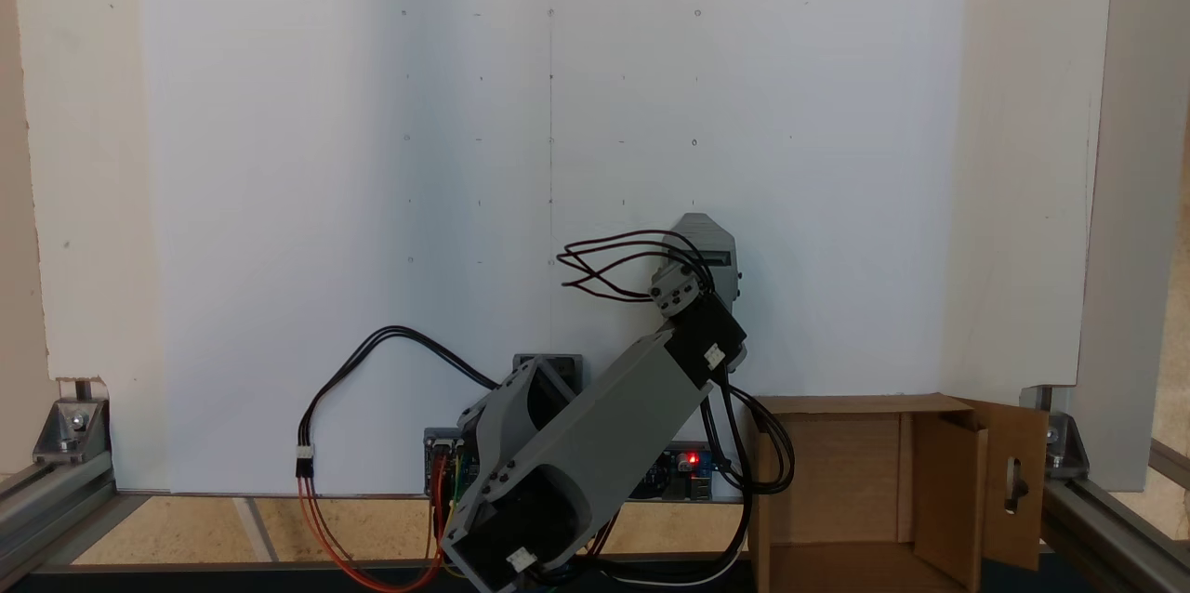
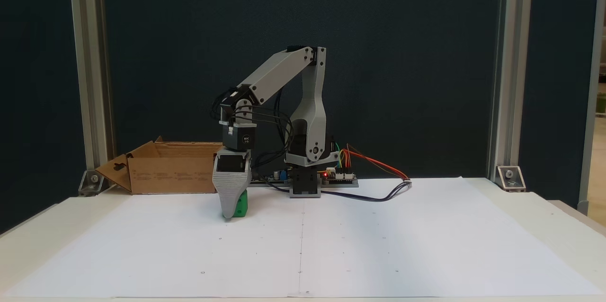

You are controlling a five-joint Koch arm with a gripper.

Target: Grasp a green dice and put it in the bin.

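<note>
Pointing straight down at the paper, gripper (image 2: 233,212) hugging green dice (image 2: 242,204), clamp unconfirmed, bin (image 2: 175,174) waiting nearby.

White paper sheet (image 2: 378,245) flat on pale worktop (image 2: 558,226), faint dot grid and centre line on it. Aluminium frame posts (image 2: 502,70) at both sides, metal corner brackets (image 2: 509,177) at feet. Dark blue backdrop (image 2: 402,32) behind.

Lab bench — aluminium frame (image 2: 501,70), gridded paper (image 2: 303,240)
</note>
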